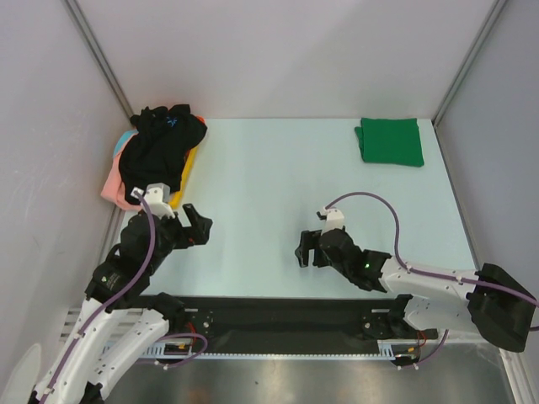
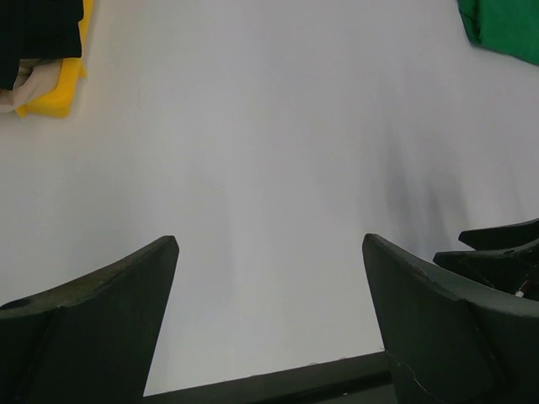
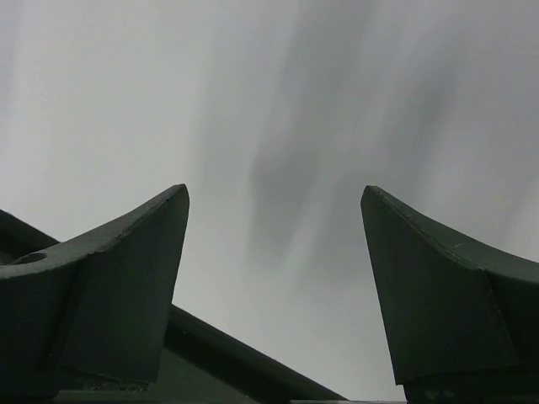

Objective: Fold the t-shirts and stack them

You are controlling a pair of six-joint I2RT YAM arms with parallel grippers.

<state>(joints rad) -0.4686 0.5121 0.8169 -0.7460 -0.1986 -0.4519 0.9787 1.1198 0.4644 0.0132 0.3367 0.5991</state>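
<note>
A crumpled black t-shirt (image 1: 160,147) with a small blue mark tops a pile at the table's far left, over pink (image 1: 114,183) and light blue (image 1: 126,137) shirts in a yellow basket. A folded green t-shirt (image 1: 390,141) lies flat at the far right. My left gripper (image 1: 200,225) hovers open near the front left, below the pile, with nothing between its fingers (image 2: 109,311). The left wrist view catches the yellow basket's corner (image 2: 55,93) and the green shirt's edge (image 2: 505,29). My right gripper (image 1: 305,248) stands open and empty near the front middle, over bare table (image 3: 269,126).
White walls with metal corner posts (image 1: 97,55) enclose the pale table (image 1: 278,185) on three sides. A black rail (image 1: 278,311) runs along the near edge between the arm bases.
</note>
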